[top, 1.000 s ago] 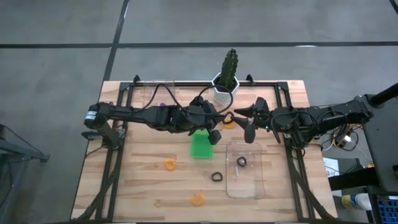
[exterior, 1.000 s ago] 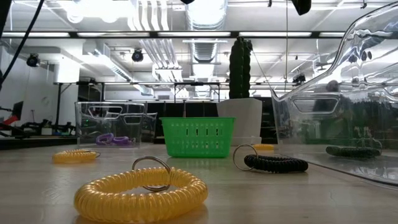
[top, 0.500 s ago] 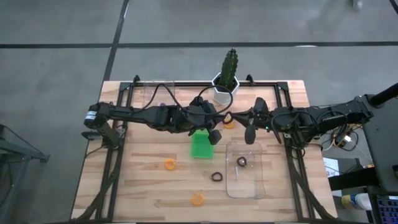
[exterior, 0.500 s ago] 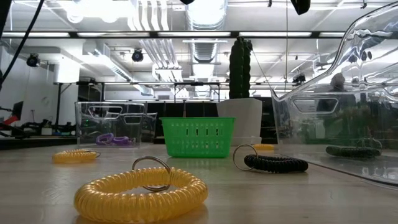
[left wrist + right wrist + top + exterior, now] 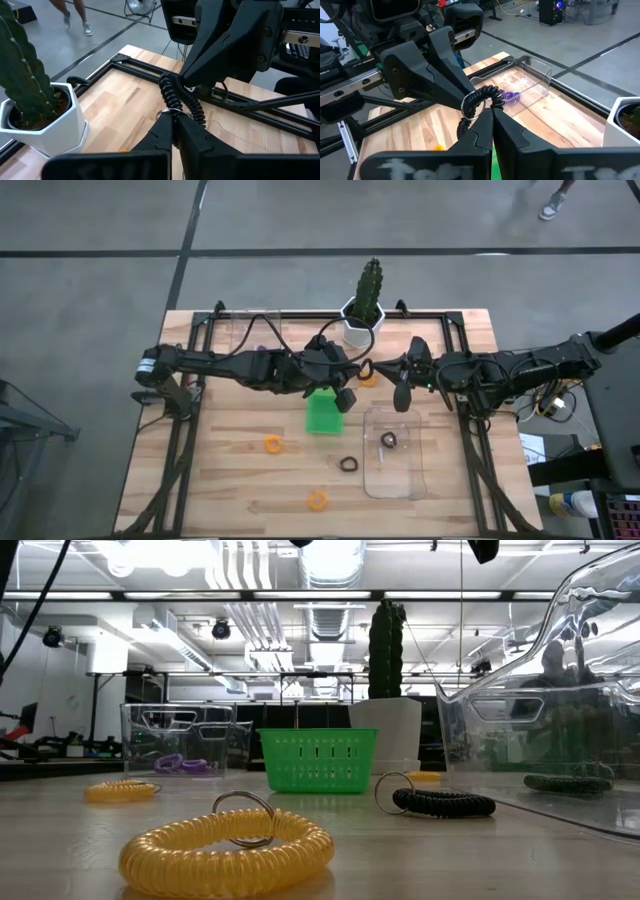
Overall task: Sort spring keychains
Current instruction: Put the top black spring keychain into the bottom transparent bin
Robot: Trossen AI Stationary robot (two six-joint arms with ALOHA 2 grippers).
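Since the earlier pictures the right gripper (image 5: 385, 367) has narrowed from a wide splay, its fingers now pinched together on the black keychain (image 5: 181, 97) that the left gripper (image 5: 357, 370) also clamps by its metal ring; both meet in the air above the back of the table, just in front of the white pot.

Nearest in the low view lies a glossy orange keychain (image 5: 226, 851), a ribbed plastic coil with a thin steel ring. Behind it rest a second orange coil (image 5: 120, 790) to the left and a matte black coil (image 5: 441, 802) with its ring propped up. Farther back stands the green basket (image 5: 318, 759), slotted like a grid, and a clear tray (image 5: 178, 737) holding purple coils (image 5: 181, 764). A rounded clear tray (image 5: 560, 710) rises at the right with another black coil (image 5: 567, 781) inside. Farthest is the cactus (image 5: 385, 635) in its white faceted pot (image 5: 395, 730).

The wrist and high views show the shared coil stretched between the two sets of dark fingers. The high view also shows a further orange coil (image 5: 368, 379) lying under the grippers on the pale plank table (image 5: 230, 470).
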